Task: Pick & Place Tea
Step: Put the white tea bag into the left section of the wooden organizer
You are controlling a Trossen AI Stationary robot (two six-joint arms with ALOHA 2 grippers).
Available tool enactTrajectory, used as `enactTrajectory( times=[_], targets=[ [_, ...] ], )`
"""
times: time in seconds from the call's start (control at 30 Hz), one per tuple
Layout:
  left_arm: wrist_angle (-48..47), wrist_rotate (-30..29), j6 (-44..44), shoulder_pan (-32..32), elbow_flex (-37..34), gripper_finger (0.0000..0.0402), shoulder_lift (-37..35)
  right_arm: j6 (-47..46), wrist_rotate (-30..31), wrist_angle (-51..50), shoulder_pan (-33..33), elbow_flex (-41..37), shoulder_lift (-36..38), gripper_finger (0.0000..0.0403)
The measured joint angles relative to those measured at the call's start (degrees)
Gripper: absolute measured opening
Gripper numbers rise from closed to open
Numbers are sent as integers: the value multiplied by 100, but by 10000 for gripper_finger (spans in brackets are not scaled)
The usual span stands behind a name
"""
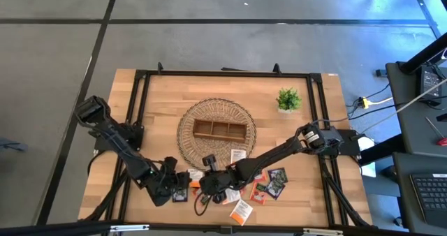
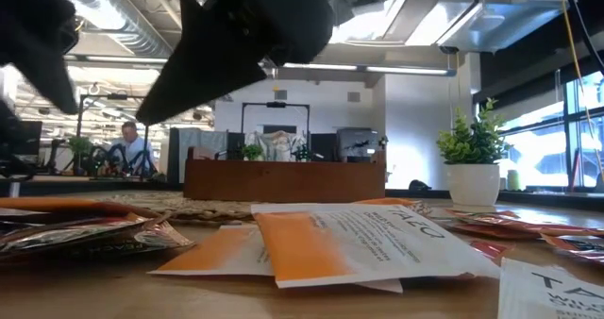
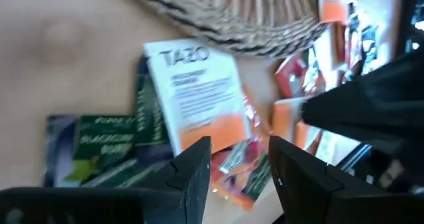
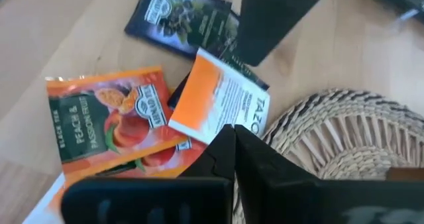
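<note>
Both tools work low at the near edge of the surface (image 1: 314, 194), close together over the scattered tea sachets. The left tool (image 1: 183, 187) hovers with its fingers (image 3: 192, 174) parted a modest way, nothing between them, above a white-and-orange Tazo sachet (image 3: 199, 101) that lies on top of a dark green sachet (image 3: 106, 138) and red ones just beside the woven basket (image 3: 232, 18). The right tool (image 1: 209, 187) reaches in from the other side; in its wrist view its fingers (image 4: 228, 154) look pressed together with nothing visibly between them, their tips over that same white-and-orange sachet (image 4: 218, 101), next to an orange peach sachet (image 4: 109, 118) and a dark sachet (image 4: 179, 18). More sachets (image 1: 269, 183) lie fanned across the wood between basket and near edge, one orange and white one (image 1: 241, 210) nearer the edge still. The wooden three-compartment tray (image 1: 219, 130) sits in the middle of the basket and looks empty as far as I can tell, with the small potted plant (image 1: 288, 100) well apart at the far side. I judge this to be the picking step, early in the task: the next move calls for the right tool to open, drop onto one sachet's edge, pinch only that one, and lift clear of the left tool crowding beside it.
</note>
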State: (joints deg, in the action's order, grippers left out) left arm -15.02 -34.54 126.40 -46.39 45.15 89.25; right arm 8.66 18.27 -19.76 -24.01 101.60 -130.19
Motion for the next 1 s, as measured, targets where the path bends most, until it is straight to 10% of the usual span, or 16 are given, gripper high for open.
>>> enactTrajectory(
  times=[0.5,1.0],
  targets=[
    [120,954,-293,526,0,146,648,-191,-491,-4,125,-72,-146,20],
    [194,1128,-163,489,11,145,737,670,-940,219,166,-72,-227,181]
  ],
)
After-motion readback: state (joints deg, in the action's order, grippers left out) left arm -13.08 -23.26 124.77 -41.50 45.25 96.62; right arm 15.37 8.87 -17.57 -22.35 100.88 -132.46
